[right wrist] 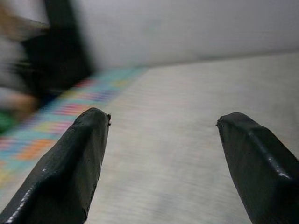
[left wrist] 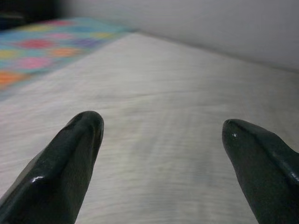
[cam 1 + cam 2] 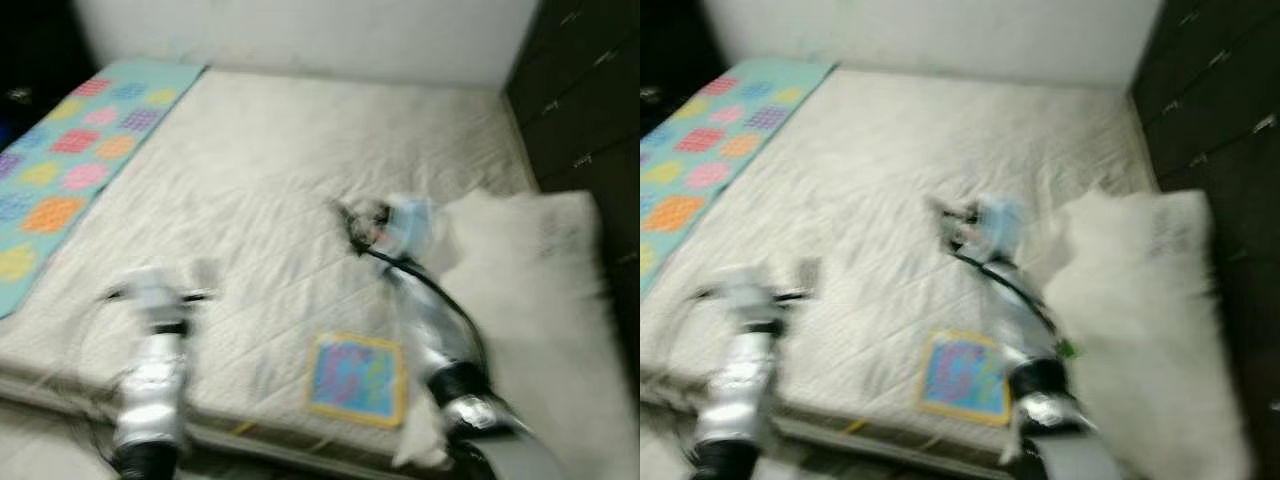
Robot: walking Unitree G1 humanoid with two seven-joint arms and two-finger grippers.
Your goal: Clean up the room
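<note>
Two grippers are extended over the bed (image 3: 280,180), both with fingers spread apart and holding nothing: the left gripper (image 2: 161,135) near the front edge, the right gripper (image 1: 161,135) further in, toward the middle of the mattress. The head views are motion-blurred. A small colourful book (image 3: 357,378) lies flat near the front edge, between the two arms. A white pillow (image 3: 540,300) lies on the robot's right, and a patterned mat (image 3: 70,160) runs along the left side. Judged step: approach, nothing grasped yet. The next move probably calls for steadying, then lowering one gripper onto the book.
</note>
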